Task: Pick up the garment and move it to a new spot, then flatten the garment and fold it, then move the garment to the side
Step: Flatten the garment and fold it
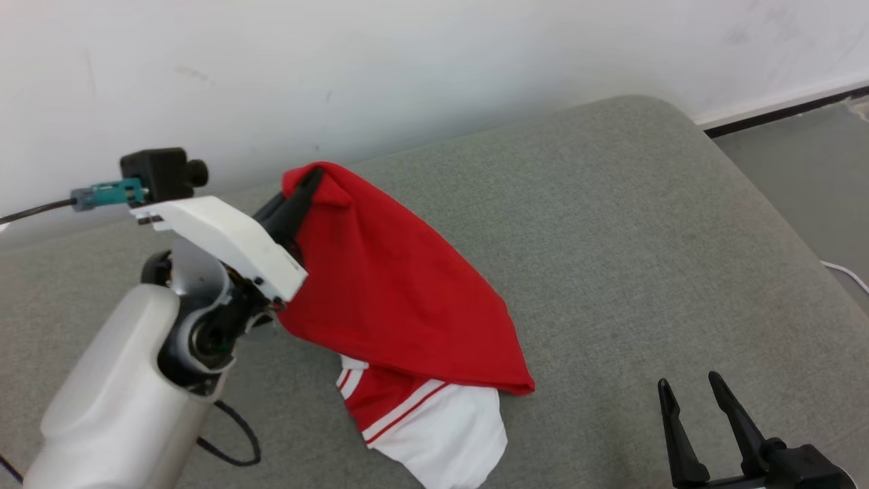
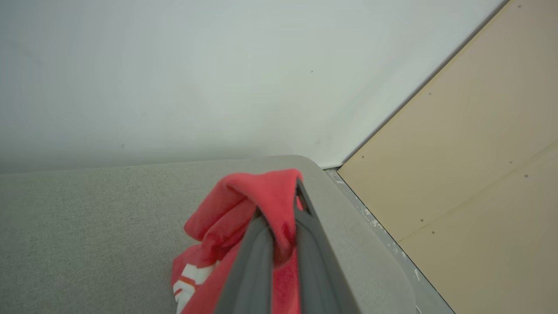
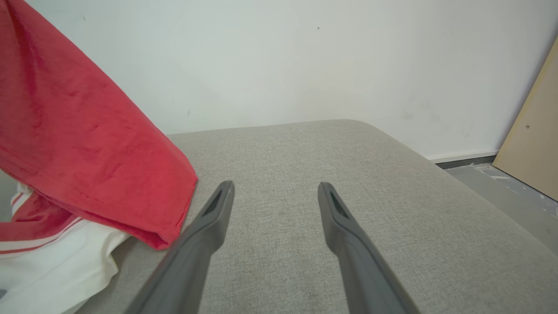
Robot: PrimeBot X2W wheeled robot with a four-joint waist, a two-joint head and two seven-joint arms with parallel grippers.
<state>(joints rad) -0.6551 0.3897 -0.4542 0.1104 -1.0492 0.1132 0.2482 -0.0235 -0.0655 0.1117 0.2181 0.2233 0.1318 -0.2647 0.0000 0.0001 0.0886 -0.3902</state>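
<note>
Left claw [image 1: 309, 185] at 10 o'clock, clamped shut on a bunched fold of the red-and-white garment [image 1: 394, 292], hem draped toward 6 o'clock on the grey cushion [image 1: 611, 238], seemingly for carrying elsewhere. Right claw [image 1: 689, 382] at 5 o'clock, spread empty, likely waiting. Added from the left wrist: tan board [image 2: 471, 152] at 3 o'clock.

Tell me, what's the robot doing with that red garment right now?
Left gripper shut on red-and-white garment, one end held up, rest on grey cushion. Right gripper open, holding nothing. No obstacle seen.
</note>
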